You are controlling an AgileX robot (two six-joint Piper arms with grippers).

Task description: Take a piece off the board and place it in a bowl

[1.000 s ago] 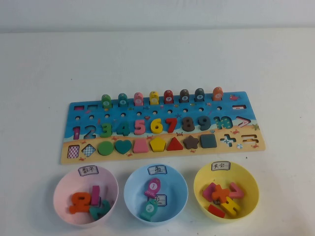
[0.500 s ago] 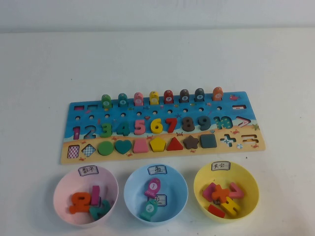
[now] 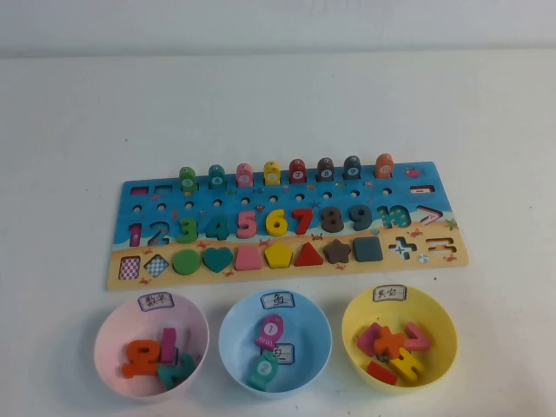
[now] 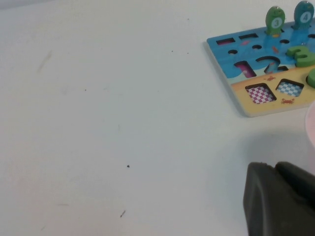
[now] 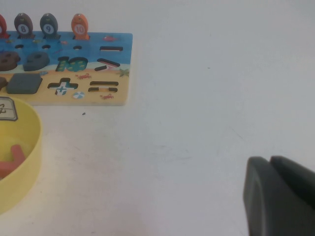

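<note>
The board (image 3: 439, 187) lies across the middle of the table, with a row of upright fish pieces along its far edge. The mid-green fish piece (image 3: 188, 179) stands at the left end of that row and also shows in the left wrist view (image 4: 275, 20). The light blue bowl (image 3: 233, 323) sits in front of the board, in the middle, holding a pink fish and a teal fish. My left gripper (image 4: 272, 166) is shut and empty, low over bare table left of the board. My right gripper (image 5: 269, 160) is shut and empty over bare table right of the board. Neither arm shows in the high view.
A pink bowl (image 3: 109, 334) with numerals sits left of the blue bowl. A yellow bowl (image 3: 443, 321) with symbol pieces sits to its right and shows in the right wrist view (image 5: 29, 147). A darker teal fish (image 3: 216, 177) stands next to the green fish.
</note>
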